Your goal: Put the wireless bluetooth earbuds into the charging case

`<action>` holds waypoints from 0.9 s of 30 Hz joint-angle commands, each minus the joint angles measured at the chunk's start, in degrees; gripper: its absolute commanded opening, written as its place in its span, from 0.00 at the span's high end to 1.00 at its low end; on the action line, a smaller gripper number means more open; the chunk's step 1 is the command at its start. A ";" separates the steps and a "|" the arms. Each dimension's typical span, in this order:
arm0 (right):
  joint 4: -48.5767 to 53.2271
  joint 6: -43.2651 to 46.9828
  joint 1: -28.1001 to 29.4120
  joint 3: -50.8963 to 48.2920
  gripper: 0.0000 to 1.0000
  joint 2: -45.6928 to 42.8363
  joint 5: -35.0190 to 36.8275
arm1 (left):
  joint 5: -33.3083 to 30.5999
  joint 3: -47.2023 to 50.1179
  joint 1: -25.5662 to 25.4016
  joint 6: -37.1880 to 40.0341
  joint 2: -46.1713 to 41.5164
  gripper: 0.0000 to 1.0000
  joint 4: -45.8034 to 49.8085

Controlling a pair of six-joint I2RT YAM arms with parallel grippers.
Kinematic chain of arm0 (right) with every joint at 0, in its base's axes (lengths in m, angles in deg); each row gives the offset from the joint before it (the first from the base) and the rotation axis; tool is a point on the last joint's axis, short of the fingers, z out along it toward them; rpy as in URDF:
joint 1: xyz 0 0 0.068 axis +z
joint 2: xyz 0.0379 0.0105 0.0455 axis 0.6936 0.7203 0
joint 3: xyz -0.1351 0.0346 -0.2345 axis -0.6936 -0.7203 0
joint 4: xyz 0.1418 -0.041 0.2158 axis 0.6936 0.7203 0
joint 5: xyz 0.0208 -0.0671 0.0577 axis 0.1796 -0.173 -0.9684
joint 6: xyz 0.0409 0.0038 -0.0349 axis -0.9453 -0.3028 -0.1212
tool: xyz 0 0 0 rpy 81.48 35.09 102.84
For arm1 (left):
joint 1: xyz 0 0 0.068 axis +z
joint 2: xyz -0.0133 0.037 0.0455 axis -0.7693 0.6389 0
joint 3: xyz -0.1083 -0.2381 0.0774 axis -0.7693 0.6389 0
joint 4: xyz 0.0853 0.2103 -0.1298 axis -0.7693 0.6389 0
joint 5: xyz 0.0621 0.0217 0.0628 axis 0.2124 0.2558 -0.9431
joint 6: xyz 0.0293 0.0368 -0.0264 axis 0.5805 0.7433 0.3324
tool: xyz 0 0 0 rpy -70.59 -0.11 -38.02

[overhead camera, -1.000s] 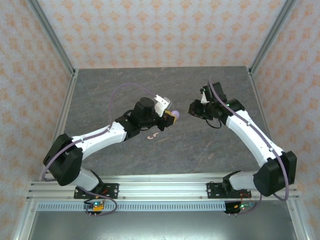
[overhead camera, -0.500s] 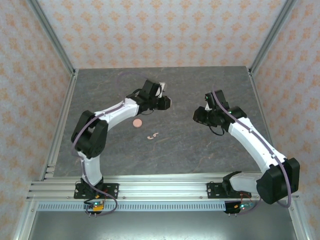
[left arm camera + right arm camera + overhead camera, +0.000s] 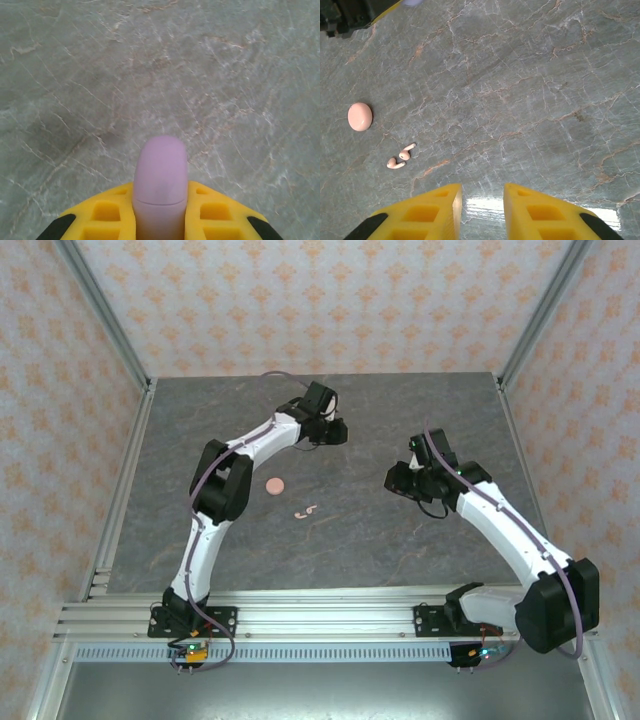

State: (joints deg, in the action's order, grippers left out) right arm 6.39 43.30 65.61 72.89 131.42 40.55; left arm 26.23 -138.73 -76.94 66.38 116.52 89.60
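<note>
Grey marble-look table (image 3: 400,550), patterned pink walls (image 3: 300,300) round it. L arm (image 3: 250,445) is stretched to the far middle. R arm (image 3: 500,525) is bent at mid-right. The left gripper (image 3: 160,192) is clamped tight on a lilac case (image 3: 160,162), held edge-on btwn its yellow fingers (image 3: 107,212) above the table. The right gripper (image 3: 482,192) has its fingers a little apart w/ nothing btwn them, over bare table. A pink case (image 3: 272,484) lies closed nr centre-left. Two pink earbuds (image 3: 305,511) lie loose on the table, just beside each other, near the pink case on its near-right side.
</note>
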 commanded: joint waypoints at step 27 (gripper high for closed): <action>0.64 -1.33 -0.03 -0.55 0.71 -2.59 1.10 | -0.91 -19.82 3.58 -0.22 14.09 0.43 13.62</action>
State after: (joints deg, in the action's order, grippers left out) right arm 6.41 42.41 65.61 72.32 129.76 40.35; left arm 27.89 -157.05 -74.14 63.48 130.36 97.62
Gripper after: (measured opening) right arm 0.293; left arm 0.540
